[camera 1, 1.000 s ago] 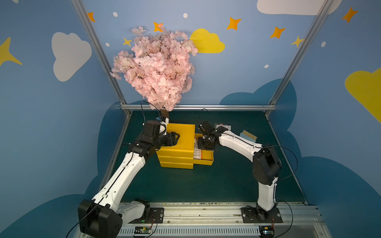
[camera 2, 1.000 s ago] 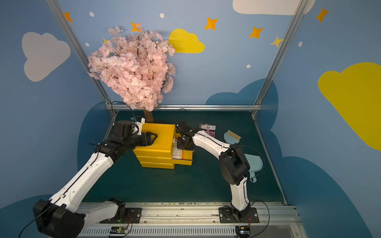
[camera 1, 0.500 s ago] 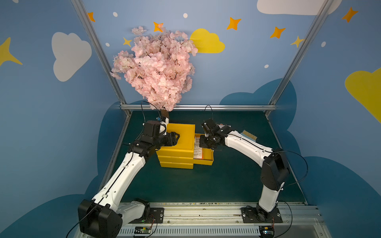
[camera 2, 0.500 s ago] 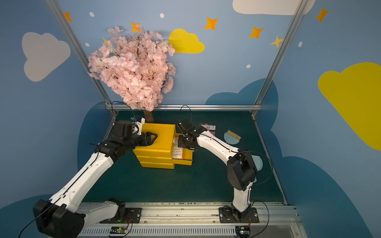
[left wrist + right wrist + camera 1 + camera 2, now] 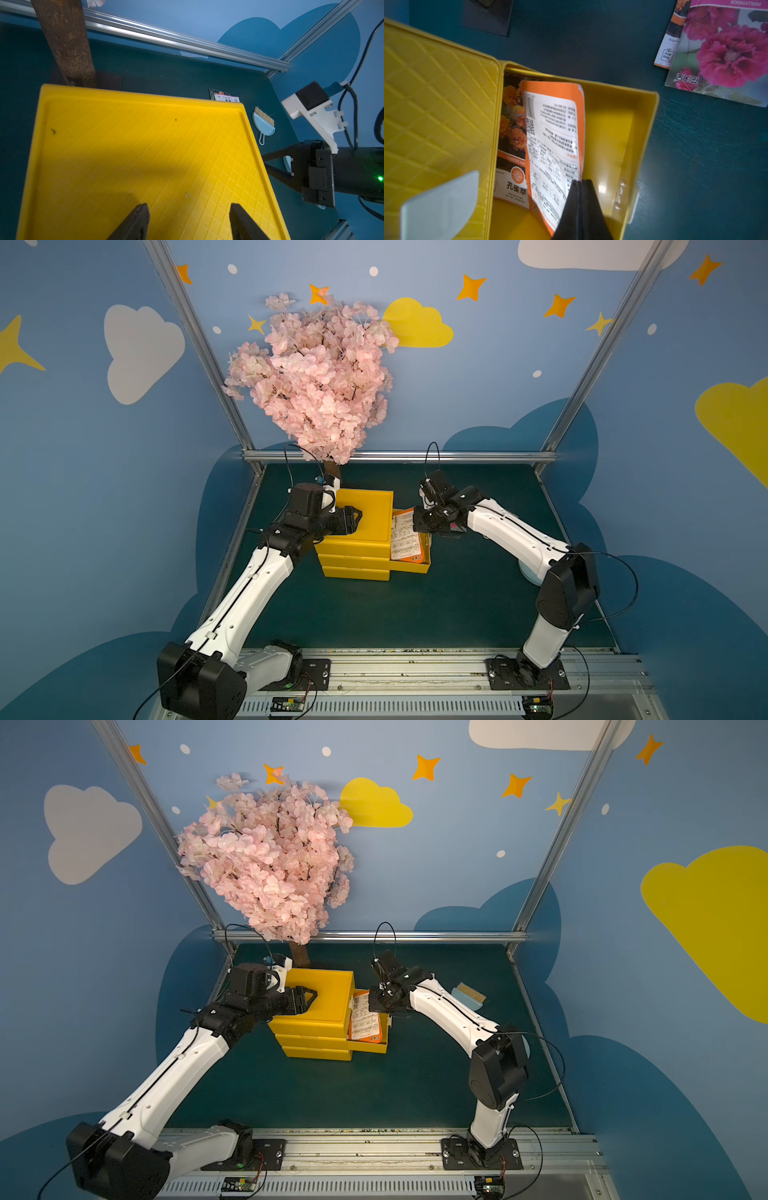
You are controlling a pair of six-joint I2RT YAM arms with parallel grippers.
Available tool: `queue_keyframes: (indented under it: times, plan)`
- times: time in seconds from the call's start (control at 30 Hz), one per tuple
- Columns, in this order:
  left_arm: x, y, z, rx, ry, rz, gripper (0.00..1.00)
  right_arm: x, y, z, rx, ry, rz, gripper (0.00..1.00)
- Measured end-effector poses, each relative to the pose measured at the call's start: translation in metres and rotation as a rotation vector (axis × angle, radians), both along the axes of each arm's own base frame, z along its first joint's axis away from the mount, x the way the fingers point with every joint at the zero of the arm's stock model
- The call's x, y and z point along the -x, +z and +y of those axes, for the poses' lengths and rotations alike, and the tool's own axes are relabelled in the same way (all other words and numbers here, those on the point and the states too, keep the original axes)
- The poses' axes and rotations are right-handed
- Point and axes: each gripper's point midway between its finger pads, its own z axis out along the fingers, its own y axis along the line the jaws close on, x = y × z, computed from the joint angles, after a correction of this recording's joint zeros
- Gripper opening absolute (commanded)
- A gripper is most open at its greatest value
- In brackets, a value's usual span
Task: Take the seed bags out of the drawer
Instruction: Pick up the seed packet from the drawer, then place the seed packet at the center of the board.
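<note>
A yellow cabinet (image 5: 365,526) has its middle drawer (image 5: 415,568) pulled out to the right. In it an orange-backed seed bag (image 5: 554,133) with a white label curls upward. My right gripper (image 5: 580,182) is shut on this bag's edge, above the drawer in both top views (image 5: 422,524) (image 5: 376,1002). A second seed bag (image 5: 510,128) with orange flowers lies flat under it. Two more seed bags, the top one pink-flowered (image 5: 726,52), lie on the table beyond the drawer. My left gripper (image 5: 187,207) is open, its fingers resting on the cabinet top (image 5: 145,145).
The trunk (image 5: 66,41) of the pink blossom tree (image 5: 324,385) stands right behind the cabinet. A small blue brush (image 5: 469,994) lies on the green table at the back right. Metal frame posts and blue walls close in the table's back and sides.
The right arm's elbow has swung out to the right and its gripper has drawn slightly right and up, lifting the orange-backed bag's edge. The left arm has not moved.
</note>
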Motion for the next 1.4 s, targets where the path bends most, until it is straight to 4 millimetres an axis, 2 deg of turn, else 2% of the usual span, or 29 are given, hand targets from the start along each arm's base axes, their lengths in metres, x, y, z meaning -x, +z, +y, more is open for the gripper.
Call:
queue_keyframes:
  times: [0.37,0.6,0.77,1.2,1.33,1.4]
  plan:
    - [0.000,0.000,0.000,-0.002,0.001,0.000,0.67,-0.011,0.046,-0.038,-0.023,-0.062,-0.111,0.00]
    - [0.000,0.000,0.000,-0.003,0.001,0.003,0.67,-0.016,0.041,-0.058,0.004,-0.111,-0.115,0.00]
    - [-0.001,-0.001,0.000,-0.003,0.001,0.006,0.67,-0.026,0.042,-0.077,0.027,-0.149,-0.132,0.00]
    - [-0.001,0.000,0.000,-0.007,0.004,0.010,0.67,-0.077,0.086,-0.171,-0.001,-0.336,-0.264,0.00]
    - [-0.001,0.000,0.000,-0.009,0.004,0.013,0.67,-0.089,0.081,-0.191,0.000,-0.366,-0.259,0.00]
    - [-0.001,0.000,0.001,-0.010,0.006,0.013,0.67,-0.095,0.070,-0.190,-0.010,-0.355,-0.237,0.00]
